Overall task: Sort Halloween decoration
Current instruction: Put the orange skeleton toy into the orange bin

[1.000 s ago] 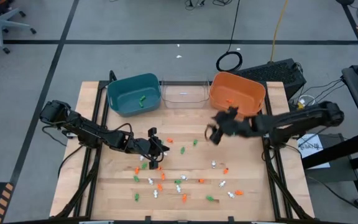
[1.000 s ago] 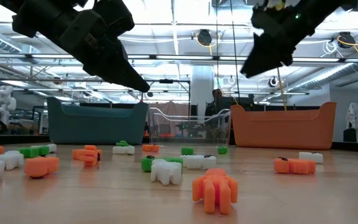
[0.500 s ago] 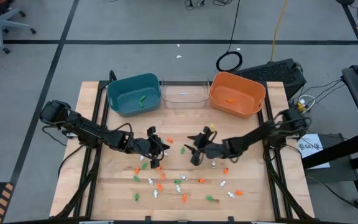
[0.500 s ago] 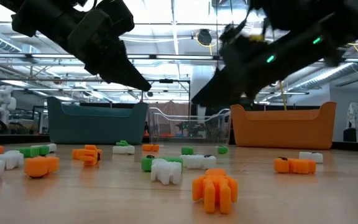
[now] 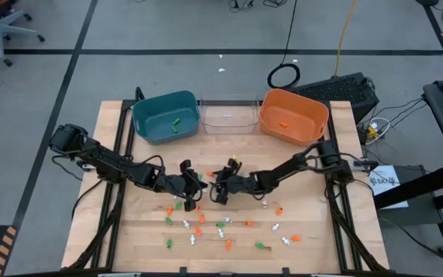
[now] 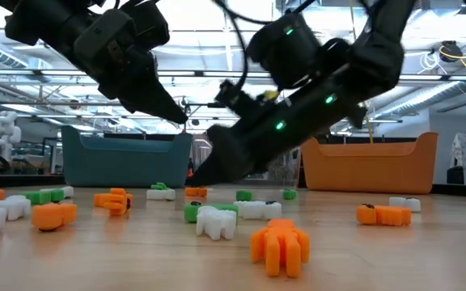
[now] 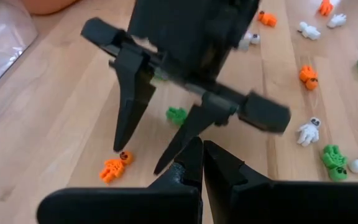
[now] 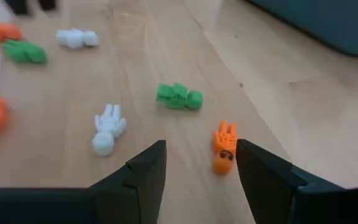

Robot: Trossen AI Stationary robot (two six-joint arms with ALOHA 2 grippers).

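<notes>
Back edge of the table [image 5: 114, 231]: teal bin [image 5: 165, 116] to my left, clear bin [image 5: 227, 117] in the middle, orange bin [image 5: 293, 116] to my right. A green piece lies in the teal bin and an orange piece in the orange bin. A black cable loop [image 5: 284, 76] and a dark keyboard-like box [image 5: 350, 91] sit on the floor behind the orange bin.

My two arms meet near the table's centre. My left gripper [image 5: 194, 187] hangs above the wood, fingers pressed together, nothing between them. It is just beside my right gripper [image 5: 220, 192]; in the left wrist view the right arm's fingers [image 7: 132, 99] fill the area straight ahead of my closed tips [image 7: 201, 163], so the left arm crowds that spot.

My right gripper [image 8: 199, 163] is partly open and tilted down toward the table. An orange skeleton-like figure [image 8: 224, 147] lies flat on the wood between its two fingers, nearer one finger; I cannot tell whether either finger touches it. The same figure [image 7: 115, 167] shows in the left wrist view by one right fingertip.

Near it: a green piece [image 8: 179, 97] just beyond, a white skeleton [image 8: 107, 132] to one side. The rest of the Halloween decoration [image 5: 229, 227] is scattered over the front half of the table: small orange, green and white plastic figures, well apart from the bins. In the low view an orange one [image 6: 280, 245] sits closest to the camera, a white one [image 6: 217, 221] behind it.
</notes>
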